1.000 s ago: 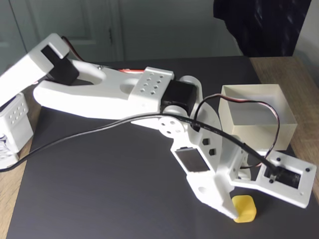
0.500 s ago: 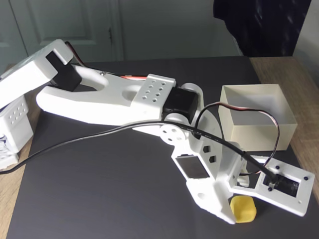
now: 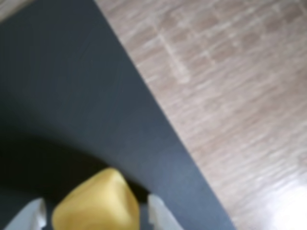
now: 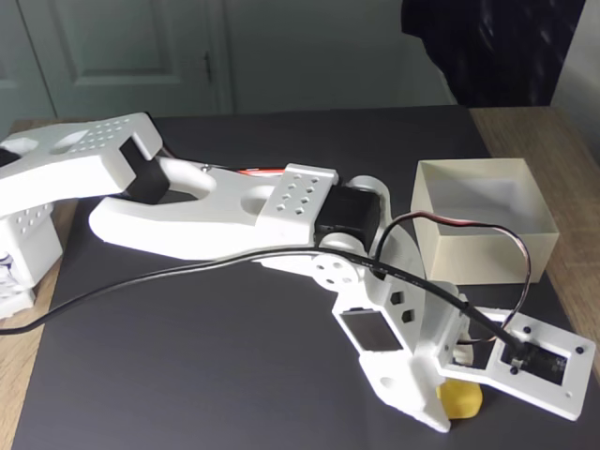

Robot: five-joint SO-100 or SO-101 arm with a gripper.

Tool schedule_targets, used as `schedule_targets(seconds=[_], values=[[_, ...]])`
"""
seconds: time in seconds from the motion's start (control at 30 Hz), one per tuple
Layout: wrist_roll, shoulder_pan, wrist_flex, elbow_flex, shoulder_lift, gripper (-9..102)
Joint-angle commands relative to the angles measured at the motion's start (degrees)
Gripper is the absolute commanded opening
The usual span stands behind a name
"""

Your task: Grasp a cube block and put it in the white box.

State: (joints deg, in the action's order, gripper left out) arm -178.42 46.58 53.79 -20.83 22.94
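The yellow cube block (image 3: pixel 96 203) lies on the dark mat between my two white fingertips at the bottom of the wrist view. My gripper (image 3: pixel 96 218) is open around it, with a thin dark gap at the right finger (image 3: pixel 160 215). In the fixed view my gripper (image 4: pixel 461 394) is lowered over the cube block (image 4: pixel 464 403) near the mat's front right corner, and its white body hides part of the cube. The white box (image 4: pixel 478 253) stands behind it, a little to the right, with nothing inside.
The dark mat (image 4: pixel 187 356) covers the table, with bare wood (image 4: pixel 572 187) along its right edge, close to the cube. A black cable (image 4: pixel 187 267) runs across the mat to the gripper. The arm's base (image 4: pixel 23 234) sits at the left.
The arm has stretched forward and down, and the gripper has sunk over the cube. The cube now sits between the fingers and is partly hidden in the fixed view.
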Motion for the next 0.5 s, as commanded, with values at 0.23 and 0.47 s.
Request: schedule_targets(seconds=[0.23,0.47], values=[[-0.44,-0.09,0.88,8.70,-2.29,17],[-1.05,-1.14,1.05,9.14,-2.90,13]])
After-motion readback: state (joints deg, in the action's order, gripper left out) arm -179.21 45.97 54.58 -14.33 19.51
